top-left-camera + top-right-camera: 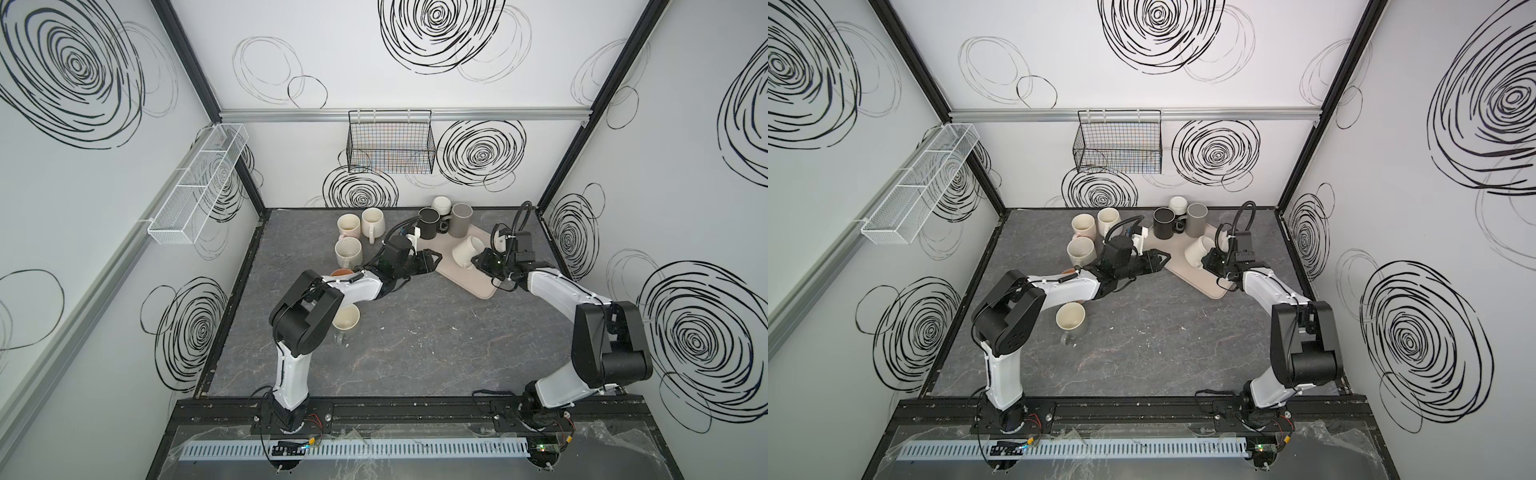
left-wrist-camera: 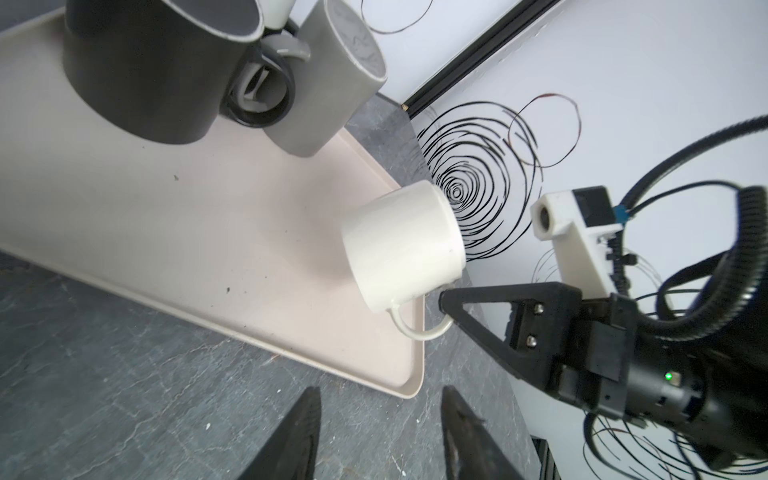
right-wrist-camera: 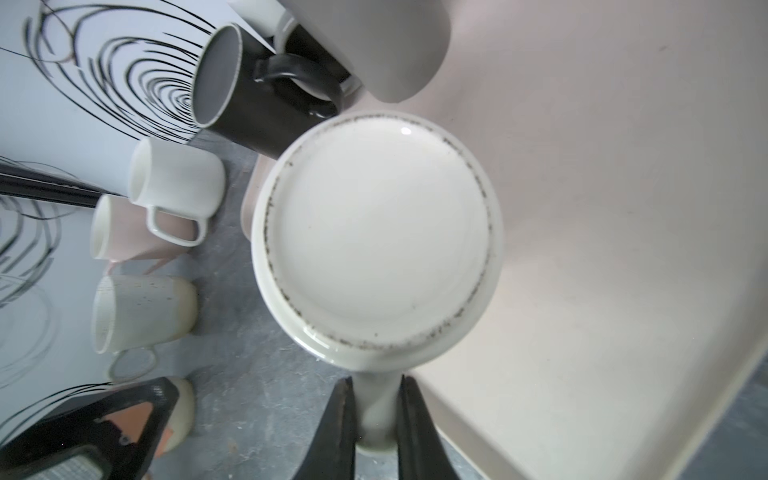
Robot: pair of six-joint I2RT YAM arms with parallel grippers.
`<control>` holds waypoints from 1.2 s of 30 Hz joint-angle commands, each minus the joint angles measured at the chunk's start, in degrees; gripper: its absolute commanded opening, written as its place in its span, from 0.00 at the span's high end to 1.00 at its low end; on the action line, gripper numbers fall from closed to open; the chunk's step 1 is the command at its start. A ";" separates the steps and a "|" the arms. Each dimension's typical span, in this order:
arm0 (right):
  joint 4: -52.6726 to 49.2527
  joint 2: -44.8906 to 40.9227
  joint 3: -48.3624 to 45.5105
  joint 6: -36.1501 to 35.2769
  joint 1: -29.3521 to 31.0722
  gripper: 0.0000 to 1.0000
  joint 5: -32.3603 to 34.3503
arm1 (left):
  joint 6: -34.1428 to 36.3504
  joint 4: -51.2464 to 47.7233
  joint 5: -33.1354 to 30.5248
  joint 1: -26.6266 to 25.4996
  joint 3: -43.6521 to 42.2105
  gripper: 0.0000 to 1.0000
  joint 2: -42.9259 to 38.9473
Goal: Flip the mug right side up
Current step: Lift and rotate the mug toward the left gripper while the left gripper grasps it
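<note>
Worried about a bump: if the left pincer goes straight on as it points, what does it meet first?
Probably the white mug, held tilted by its handle in the right pincer over the tray. If the left pincer runs low, the tray's rim comes first. Height unclear.

Bright, even, diffuse light, and the white walls bounce it. Shadows on the tabletop (image 1: 415, 340) are soft and faint. Both top views are sharp mid-frame; the frame posts (image 1: 187, 62) bow out toward 10 and 2 o'clock. Right wrist view: white mug (image 3: 376, 232) base slightly soft, glare dot at its 1 o'clock, 6 o'clock edge blurred. Left wrist view: black mug (image 2: 141, 75) at 11 o'clock defocused.
</note>
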 commanded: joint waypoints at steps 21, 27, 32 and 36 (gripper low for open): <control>40.12 -13.62 -3.60 15.20 3.98 1.00 -16.34 | -14.42 23.23 1.31 -0.27 -1.60 0.36 -7.00; 42.59 -15.44 -3.57 16.75 6.48 1.00 -15.46 | -18.49 28.99 2.52 -0.27 -0.97 0.35 -7.04; 45.09 -15.59 -3.91 19.85 7.99 1.00 -15.72 | -22.72 34.41 4.20 -0.20 0.80 0.44 -6.36; 45.15 -15.96 -4.19 20.87 8.22 1.00 -15.48 | -25.20 38.13 5.11 0.30 0.86 0.56 -7.12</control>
